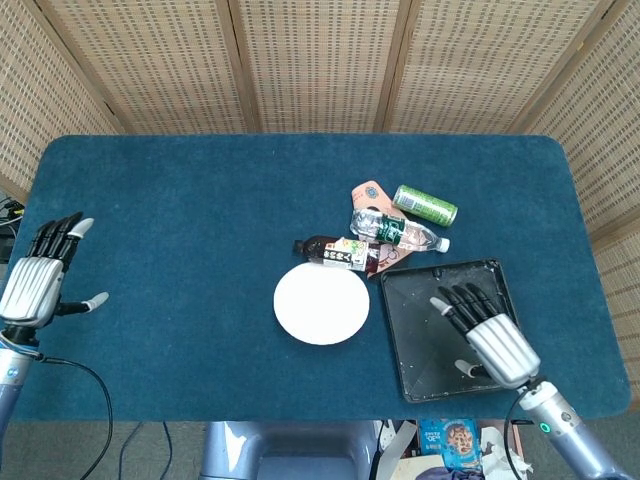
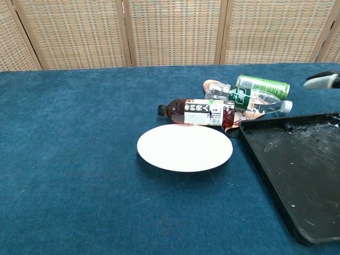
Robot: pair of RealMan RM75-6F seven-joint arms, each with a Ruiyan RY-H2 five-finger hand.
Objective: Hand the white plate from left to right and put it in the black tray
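Observation:
The white plate (image 1: pixel 322 304) (image 2: pixel 185 147) lies flat on the blue table, just left of the black tray (image 1: pixel 500 362) (image 2: pixel 297 175). Nothing holds it. My left hand (image 1: pixel 38 281) hangs open at the table's far left edge, far from the plate, and is out of the chest view. My right hand (image 1: pixel 486 328) is open above the tray with its fingers spread toward the plate; only a fingertip (image 2: pixel 321 80) of it shows at the chest view's right edge. The tray holds nothing.
Behind the plate lies a dark tea bottle (image 1: pixel 338 252) (image 2: pixel 196 112) on its side. A clear water bottle (image 1: pixel 398 231) (image 2: pixel 249 98), a green can (image 1: pixel 424 204) (image 2: pixel 262 85) and a pink packet (image 1: pixel 370 193) crowd the tray's far corner. Wicker screens stand behind the table.

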